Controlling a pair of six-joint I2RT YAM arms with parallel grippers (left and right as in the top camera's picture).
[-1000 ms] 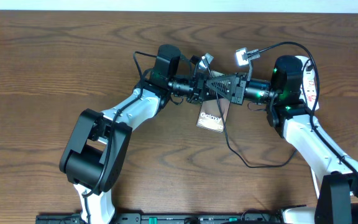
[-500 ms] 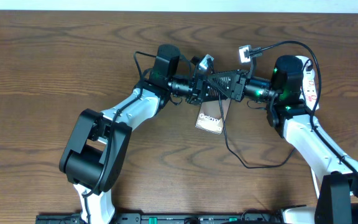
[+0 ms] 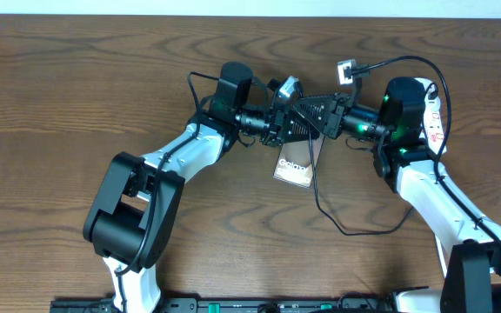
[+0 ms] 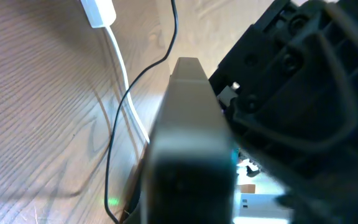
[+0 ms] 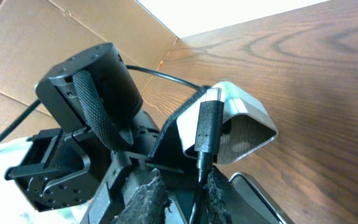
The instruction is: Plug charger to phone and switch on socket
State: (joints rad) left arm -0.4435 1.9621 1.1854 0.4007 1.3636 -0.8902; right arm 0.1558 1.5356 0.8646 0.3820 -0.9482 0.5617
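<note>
Brown wood grain is covering the tabletop (image 3: 76, 87), and above its far middle the two arms are meeting nose to nose. The left gripper (image 3: 278, 123) is reaching in from the left and clamping closed on the phone (image 3: 294, 167). The phone's upper end is hiding beneath the two grippers, while its lower part, showing the white "Galaxy" lettering, is slanting toward the near edge. In the left wrist view the phone is appearing edge-on as a grey slab running straight out from the camera, with the black body of the right arm (image 4: 303, 87) looming just beside it. The right gripper (image 5: 182, 186) is pointing at the left one, and the charger (image 5: 207, 127) is passing between its two textured fingers (image 5: 148, 199). The black connector is standing out beyond the fingertips with its silver tip bare. The fingers are sitting close on either side of the thin cable, but I cannot tell whether they are pinching it or merely flanking it. From overhead, the cable is dropping past the phone's right edge and looping across the table toward the right arm. The socket (image 3: 436, 113), white with red markings, is lying at the far right, partly hidden behind the right arm's upper joint. A white cord (image 4: 124, 81) is trailing over the wood beside the thin black cable.
</note>
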